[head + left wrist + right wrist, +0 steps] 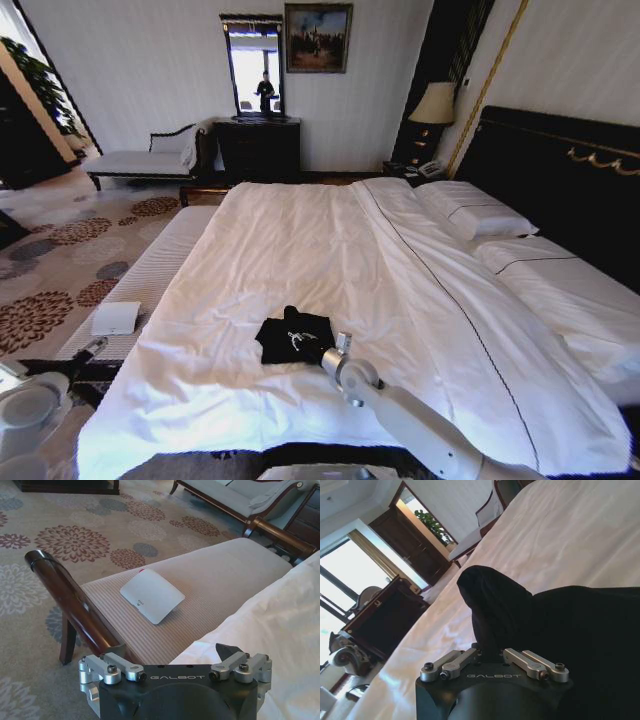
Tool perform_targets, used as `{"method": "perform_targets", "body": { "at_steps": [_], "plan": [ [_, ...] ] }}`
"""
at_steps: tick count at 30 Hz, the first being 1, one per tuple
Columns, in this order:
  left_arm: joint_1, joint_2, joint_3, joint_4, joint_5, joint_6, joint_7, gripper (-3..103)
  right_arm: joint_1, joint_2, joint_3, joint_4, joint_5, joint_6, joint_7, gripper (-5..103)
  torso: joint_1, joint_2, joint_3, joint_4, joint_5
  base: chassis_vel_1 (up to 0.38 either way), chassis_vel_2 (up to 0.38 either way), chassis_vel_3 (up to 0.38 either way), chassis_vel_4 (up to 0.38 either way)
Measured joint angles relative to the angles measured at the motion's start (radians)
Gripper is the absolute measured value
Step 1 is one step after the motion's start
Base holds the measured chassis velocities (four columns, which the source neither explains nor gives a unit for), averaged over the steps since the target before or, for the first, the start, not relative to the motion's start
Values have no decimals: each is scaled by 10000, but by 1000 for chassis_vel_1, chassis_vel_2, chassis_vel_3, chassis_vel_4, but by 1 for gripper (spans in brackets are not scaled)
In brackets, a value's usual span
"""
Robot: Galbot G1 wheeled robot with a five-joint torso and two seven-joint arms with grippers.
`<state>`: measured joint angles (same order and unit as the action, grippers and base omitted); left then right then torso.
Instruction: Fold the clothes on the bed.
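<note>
A black garment (293, 333) with a small white print lies folded small on the bed (300, 240), near the white sheet's front edge. My right arm reaches in from the lower right and my right gripper (316, 349) sits at the garment's near right corner. In the right wrist view the right gripper (490, 647) is shut on a raised fold of the black garment (495, 600). My left gripper (172, 655) hangs open beside the bed's left edge, holding nothing. In the head view the left gripper (90, 348) is low at the left.
A striped beige bench (220, 575) with a dark wooden arm (70, 600) stands along the bed's left side, a flat white item (152, 596) on it. White pillows (480, 215) and the dark headboard (560, 170) are at the right. Patterned carpet (60, 250) spreads left.
</note>
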<state>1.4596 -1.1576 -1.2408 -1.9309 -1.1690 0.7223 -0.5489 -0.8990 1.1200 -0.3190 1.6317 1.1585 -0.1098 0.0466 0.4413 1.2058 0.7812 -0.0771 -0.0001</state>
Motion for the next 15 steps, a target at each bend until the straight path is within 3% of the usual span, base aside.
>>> {"method": "perform_targets", "body": {
  "at_steps": [5,10,13,15],
  "plan": [
    [41,-46,12,-39,-54,0,-85,100,115,341,-209,-162,-30,19,172,3,0,0,0,0,0,0,0,0,0],
    [77,-44,-13,-43,-118,9,-104,100,144,510,-339,-154,-68,209,175,22,0,0,0,0,0,0,0,0,0],
    [98,-42,-38,-21,-132,9,-111,100,129,517,-372,-80,-163,411,95,27,0,0,0,1,1,0,0,0,0],
    [115,-58,-39,-9,-137,12,-120,100,100,478,-380,-56,-293,498,72,38,-1,0,-1,1,1,0,0,0,0]
  ]
}}
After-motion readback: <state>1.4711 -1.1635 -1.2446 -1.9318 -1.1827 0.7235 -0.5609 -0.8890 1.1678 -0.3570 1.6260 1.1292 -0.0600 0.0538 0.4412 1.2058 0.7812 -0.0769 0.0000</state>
